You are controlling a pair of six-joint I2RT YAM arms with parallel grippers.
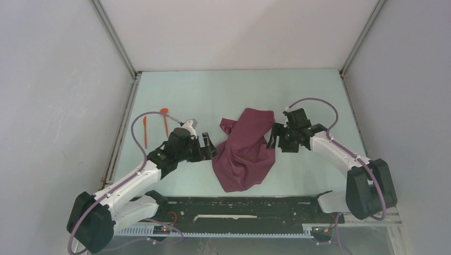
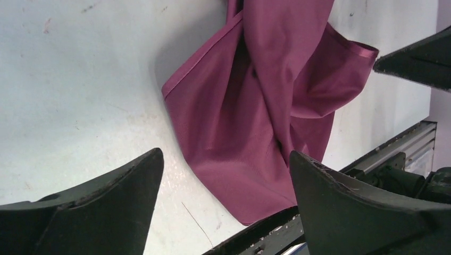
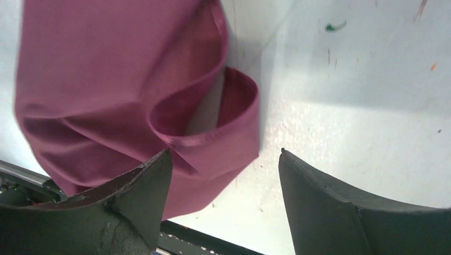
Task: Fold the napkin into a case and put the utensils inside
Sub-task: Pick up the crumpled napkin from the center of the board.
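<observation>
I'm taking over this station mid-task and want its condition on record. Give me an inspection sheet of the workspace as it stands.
Surface: pale table, scuffed, with a green speck.
Job's things: napkin lies crumpled and loosely folded at the centre, not yet a case; two orange utensils lie at the far left, apart from it.
Clutter: nothing seen.
Grippers: left pincer is open at the napkin's left edge; right pincer is open at its right edge; neither holds anything.
Cables: a purple cable loops over each arm, off the napkin.
Surroundings: white walls; black rail along the near edge.
</observation>
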